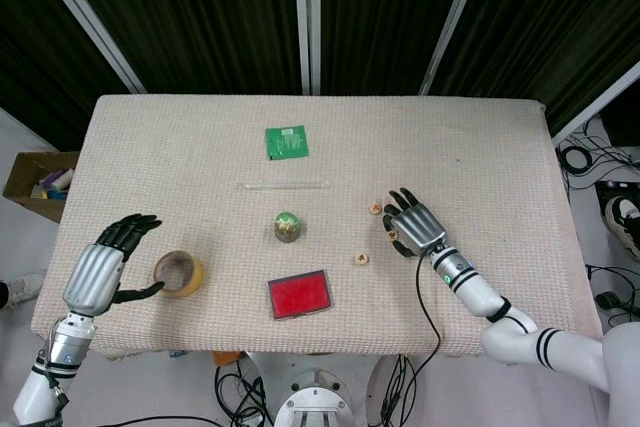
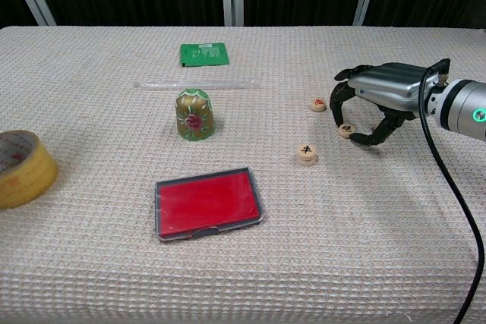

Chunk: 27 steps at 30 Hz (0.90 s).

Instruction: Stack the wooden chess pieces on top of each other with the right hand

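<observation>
Four round wooden chess pieces show on the cloth. One (image 2: 318, 104) (image 1: 374, 210) lies furthest back, two lie stacked nearest the front, and a fourth (image 2: 346, 130) sits under my right hand (image 2: 383, 90) (image 1: 415, 226). That hand arches over the fourth piece, with fingertips (image 2: 338, 114) just behind it and the thumb (image 2: 363, 140) just in front and to its right. No grip on it is plain. My left hand (image 1: 101, 269) rests open at the far left, holding nothing.
A yellow tape roll (image 1: 180, 273) (image 2: 23, 168) lies beside my left hand. A green bell-shaped ornament (image 2: 194, 114), a red flat case (image 2: 208, 202), a clear tube (image 2: 196, 84) and a green packet (image 2: 203, 54) occupy the middle of the table (image 2: 380, 263).
</observation>
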### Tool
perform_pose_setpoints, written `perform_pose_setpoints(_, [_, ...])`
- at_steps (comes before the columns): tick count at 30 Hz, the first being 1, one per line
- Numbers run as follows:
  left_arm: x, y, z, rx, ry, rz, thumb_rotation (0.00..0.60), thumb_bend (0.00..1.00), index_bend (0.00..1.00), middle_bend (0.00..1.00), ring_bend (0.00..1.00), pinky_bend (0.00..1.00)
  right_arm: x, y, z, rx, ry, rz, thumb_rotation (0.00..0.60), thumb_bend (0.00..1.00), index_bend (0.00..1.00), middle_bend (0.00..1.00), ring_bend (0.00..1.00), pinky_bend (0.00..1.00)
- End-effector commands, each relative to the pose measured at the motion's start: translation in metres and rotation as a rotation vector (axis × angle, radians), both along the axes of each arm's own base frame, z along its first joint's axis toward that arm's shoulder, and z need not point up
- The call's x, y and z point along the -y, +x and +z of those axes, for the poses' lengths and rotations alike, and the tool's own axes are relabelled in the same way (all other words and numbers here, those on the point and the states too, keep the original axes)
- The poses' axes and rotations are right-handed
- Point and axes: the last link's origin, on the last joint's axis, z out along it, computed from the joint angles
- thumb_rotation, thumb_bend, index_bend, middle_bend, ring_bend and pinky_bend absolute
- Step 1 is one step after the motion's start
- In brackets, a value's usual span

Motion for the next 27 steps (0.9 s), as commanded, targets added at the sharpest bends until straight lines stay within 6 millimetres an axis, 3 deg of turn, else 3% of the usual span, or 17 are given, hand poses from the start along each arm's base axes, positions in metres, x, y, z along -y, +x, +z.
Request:
perform_pose_setpoints(1, [0.000,0.000,0.000,0.000,0.001,0.001,0.600,0.06,0.17,0.14,0.12,0.20,-0.001,-0.001,0.002,0.007,-0.002,-0.003,0.600,0.36,0.51,0.27,0.00,0.05])
perform_pose_setpoints(5, [0.000,0.001,0.001,0.000,0.004,-0.002,0.600,0.06,0.17,0.14,0.12,0.20,-0.004,0.001,0.011,0.028,-0.016,0.015,0.600,0.36,0.51,0.27,0.00,0.05])
perform_pose_setpoints(12, [0.000,0.002,0.002,-0.003,0.005,-0.006,0.600,0.06,0.17,0.14,0.12,0.20,-0.025,0.024,0.032,0.075,0.005,0.117,0.600,0.36,0.51,0.27,0.00,0.05])
perform_pose_setpoints(20, [0.002,0.001,0.001,-0.001,0.005,-0.001,0.600,0.06,0.17,0.14,0.12,0.20,-0.042,0.040,0.014,0.029,0.101,0.188,0.600,0.36,0.52,0.27,0.00,0.05])
perform_pose_setpoints(27, [0.003,-0.001,0.000,0.000,0.001,0.004,0.600,0.06,0.17,0.14,0.12,0.20,-0.041,0.045,0.004,-0.005,0.096,0.221,0.600,0.36,0.51,0.26,0.00,0.05])
